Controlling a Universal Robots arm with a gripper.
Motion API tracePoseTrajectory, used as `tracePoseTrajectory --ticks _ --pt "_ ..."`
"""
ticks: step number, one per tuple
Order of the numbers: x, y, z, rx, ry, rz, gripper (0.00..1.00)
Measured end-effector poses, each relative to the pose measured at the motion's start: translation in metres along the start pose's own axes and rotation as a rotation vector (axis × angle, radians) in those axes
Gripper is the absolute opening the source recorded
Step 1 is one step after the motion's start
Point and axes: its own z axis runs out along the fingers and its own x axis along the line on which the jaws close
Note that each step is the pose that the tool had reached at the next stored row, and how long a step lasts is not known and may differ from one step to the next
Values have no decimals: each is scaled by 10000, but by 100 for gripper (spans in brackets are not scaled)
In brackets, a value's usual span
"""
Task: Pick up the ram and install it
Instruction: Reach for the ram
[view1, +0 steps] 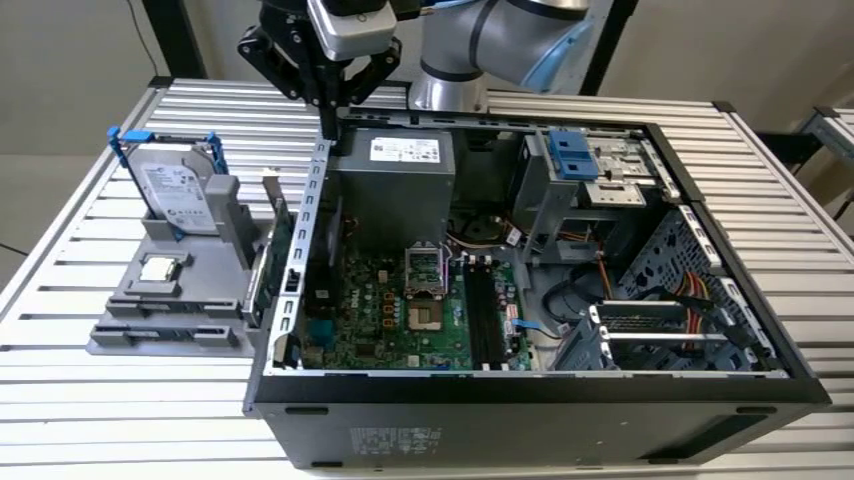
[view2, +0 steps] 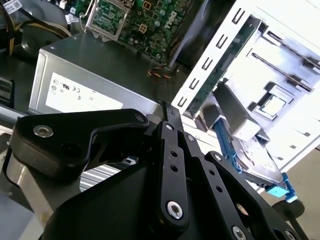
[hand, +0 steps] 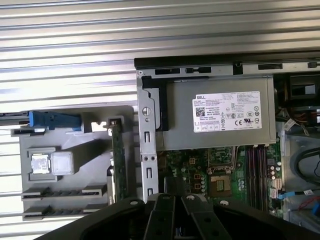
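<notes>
While its jaws look pressed together on nothing, the gripper (view1: 330, 132) hangs over the rear wall of the open computer case (view1: 534, 395). An expansion card stands well apart, slotted into the grey parts holder (view1: 123, 305).

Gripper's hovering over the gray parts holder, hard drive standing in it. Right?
No. In the exterior view the gripper hovers over the edge of the PC case, not the gray holder. The hard drive does stand in that holder.
</notes>
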Motion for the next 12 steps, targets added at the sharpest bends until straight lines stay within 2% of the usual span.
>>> tracePoseTrajectory --ticks 12 --pt "122 -10 -1 3 26 1 0"
